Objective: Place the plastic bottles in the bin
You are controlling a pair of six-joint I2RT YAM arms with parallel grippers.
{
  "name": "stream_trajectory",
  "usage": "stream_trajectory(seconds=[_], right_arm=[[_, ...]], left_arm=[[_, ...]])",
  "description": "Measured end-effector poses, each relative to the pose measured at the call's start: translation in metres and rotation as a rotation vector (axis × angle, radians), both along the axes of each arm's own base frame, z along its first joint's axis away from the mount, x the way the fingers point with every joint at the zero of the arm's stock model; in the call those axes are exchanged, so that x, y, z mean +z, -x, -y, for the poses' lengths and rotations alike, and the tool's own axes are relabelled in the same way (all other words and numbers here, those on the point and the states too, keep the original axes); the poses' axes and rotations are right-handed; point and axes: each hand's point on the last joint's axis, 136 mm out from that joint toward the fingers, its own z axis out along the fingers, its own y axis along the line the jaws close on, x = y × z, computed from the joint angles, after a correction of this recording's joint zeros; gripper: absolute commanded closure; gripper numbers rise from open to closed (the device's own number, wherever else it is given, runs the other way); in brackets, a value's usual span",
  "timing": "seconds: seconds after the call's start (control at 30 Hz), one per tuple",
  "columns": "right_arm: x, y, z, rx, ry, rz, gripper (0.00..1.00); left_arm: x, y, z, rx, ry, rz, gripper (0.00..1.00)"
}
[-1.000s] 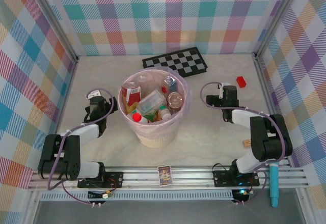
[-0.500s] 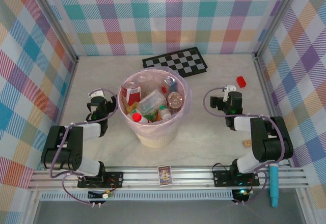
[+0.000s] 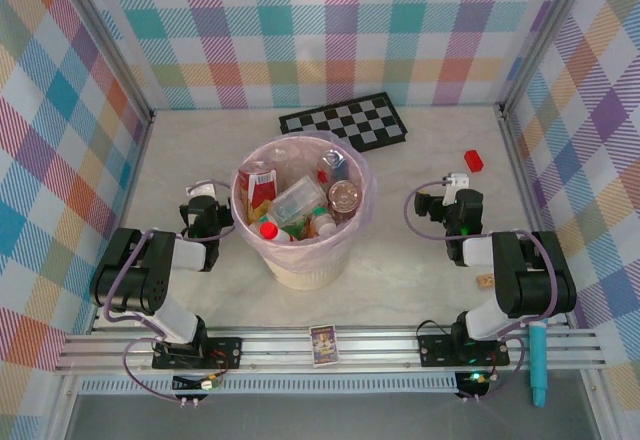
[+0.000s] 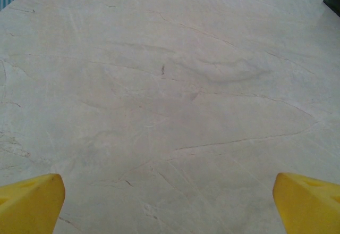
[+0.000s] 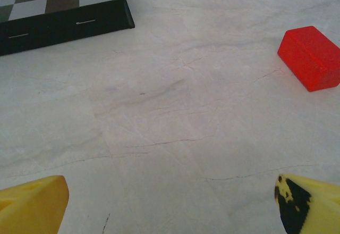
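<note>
The left tool sits low over the worktop, just left of the bin, with its yellow fingers spread wide and nothing between them. Its wrist camera looks onto bare, pale, marbled surface. The right tool is to the right of the bin and well apart from it. Its fingers are also fully apart and hold nothing, and one tip carries black marks.

The bin stands in the middle of the worktop, between the two arms, its pink liner folded over the rim. Mixed rubbish lies piled inside it, a jumble of cans, small bottles and a clear plastic box, with one red cap.

Beyond the right tool, a small red block lies on the worktop to the far right. A black-and-white checkerboard lies at the far middle, behind the bin. A small tan piece rests near the right arm's base.
</note>
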Motion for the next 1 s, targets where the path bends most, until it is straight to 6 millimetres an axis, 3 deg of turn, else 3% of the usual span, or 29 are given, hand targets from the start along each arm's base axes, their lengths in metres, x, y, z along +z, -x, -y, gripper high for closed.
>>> stream_trajectory(seconds=[1.0], right_arm=[[0.0007,-0.0002,-0.0018,0.007,-0.01,0.003,0.01]], left_arm=[[0.0041,-0.0019,0.0001,-0.001,-0.002,0.018,0.0]])
